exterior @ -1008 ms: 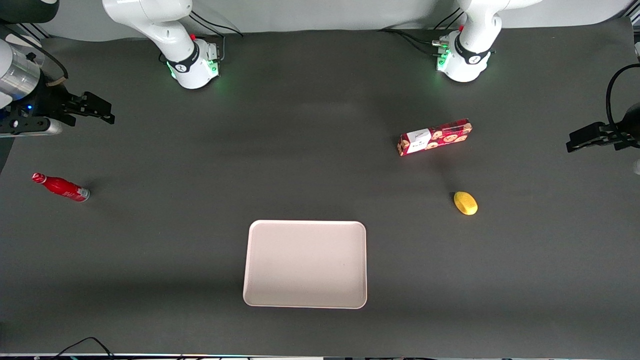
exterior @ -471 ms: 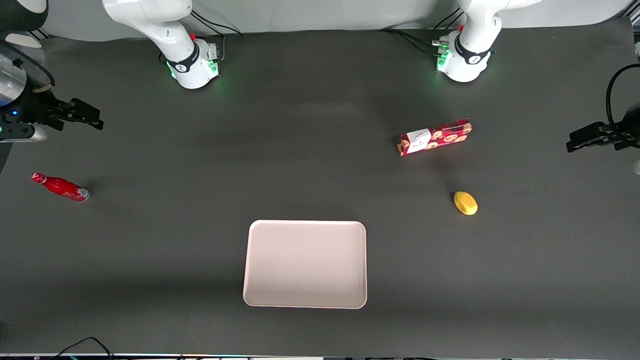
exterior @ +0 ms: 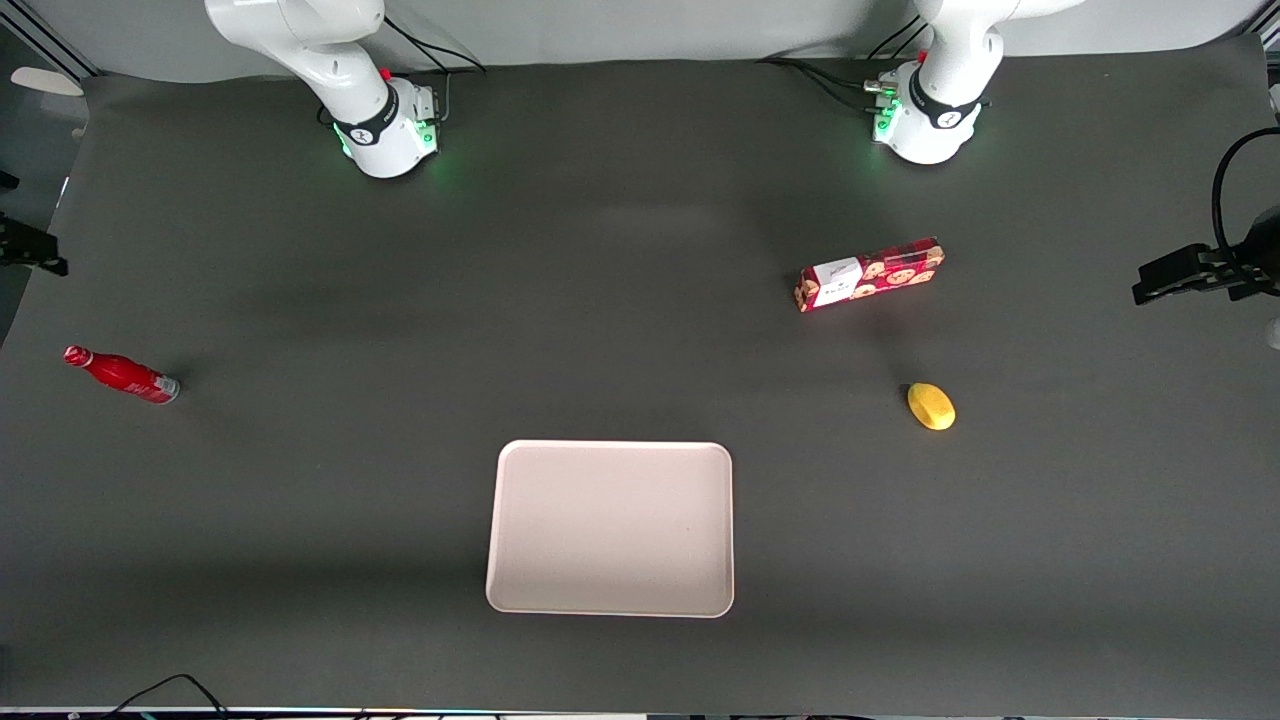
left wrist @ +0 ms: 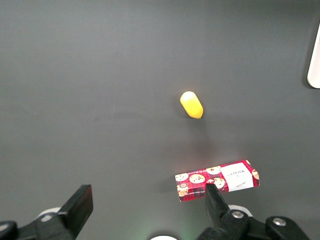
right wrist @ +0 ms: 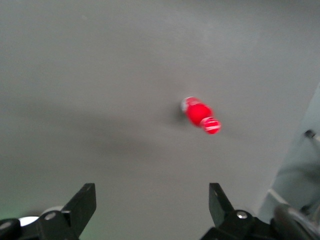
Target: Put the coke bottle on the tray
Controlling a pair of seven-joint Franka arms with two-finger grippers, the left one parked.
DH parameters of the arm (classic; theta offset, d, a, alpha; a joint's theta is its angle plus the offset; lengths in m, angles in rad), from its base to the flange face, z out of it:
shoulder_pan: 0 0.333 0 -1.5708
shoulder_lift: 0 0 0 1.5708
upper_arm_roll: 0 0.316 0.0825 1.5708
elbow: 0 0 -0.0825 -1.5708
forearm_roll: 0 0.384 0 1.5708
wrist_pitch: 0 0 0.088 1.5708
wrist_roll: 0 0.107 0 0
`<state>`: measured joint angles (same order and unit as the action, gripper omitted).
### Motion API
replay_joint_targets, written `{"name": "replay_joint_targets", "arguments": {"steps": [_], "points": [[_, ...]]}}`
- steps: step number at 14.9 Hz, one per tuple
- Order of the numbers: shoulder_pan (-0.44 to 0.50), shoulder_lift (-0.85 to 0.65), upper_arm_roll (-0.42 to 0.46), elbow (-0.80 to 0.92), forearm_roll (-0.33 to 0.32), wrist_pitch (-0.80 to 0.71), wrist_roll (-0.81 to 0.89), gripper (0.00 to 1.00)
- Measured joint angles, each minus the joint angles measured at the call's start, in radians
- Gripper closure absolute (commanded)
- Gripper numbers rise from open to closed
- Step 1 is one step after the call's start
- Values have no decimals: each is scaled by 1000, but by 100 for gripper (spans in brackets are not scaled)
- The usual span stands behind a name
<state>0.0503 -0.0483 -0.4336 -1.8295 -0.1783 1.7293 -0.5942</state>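
Evidently no part of the placement has been carried out. The coke bottle (exterior: 121, 374) lies on its side on the dark table (exterior: 400, 350) at the working arm's end, close to the table edge, with nothing touching it. The tray (exterior: 610, 527) sits bare and well apart from the bottle, nearer the front camera and toward the middle of the table.

The gripper (right wrist: 152, 205) is aloft, well above the bottle. In the right wrist view its two fingers (right wrist: 82, 202) stand wide apart with nothing between them, and the bottle (right wrist: 200, 114) appears small and ahead of the fingertips, not between them but offset toward one finger. In the front view only a dark fragment at the picture's edge may belong to that arm; it is too little to confirm.

Items not concerned: a red cookie box (exterior: 869, 274) and a yellow lemon-like object (exterior: 931, 406), both toward the parked arm's end, far from the gripper and the bottle.

Outstanding, as judged: centre the gripper over the bottle, descend, close across its slim body, lift, carry to the tray, release. Because the bottle is round and lying flat, it may roll if the fingers meet it off-centre.
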Motion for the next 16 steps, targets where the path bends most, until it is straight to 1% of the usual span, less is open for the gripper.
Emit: {"name": "replay_joint_targets", "arguments": {"steps": [2,4,8,11,12,15,16], "points": [[-3,70,-71,-3,0,96,-151,0],[-5,132,-118,-16,0,188,-248,0],[-8,178,-188,-136,0,414,-344,0],[-23,196,-212,-221,9,540,-385,0],[-29,204,-213,-235,36,557,-411,0],[-33,254,-214,-244,182,590,-514,0],[-33,269,-214,-243,214,595,-537,0]]}}
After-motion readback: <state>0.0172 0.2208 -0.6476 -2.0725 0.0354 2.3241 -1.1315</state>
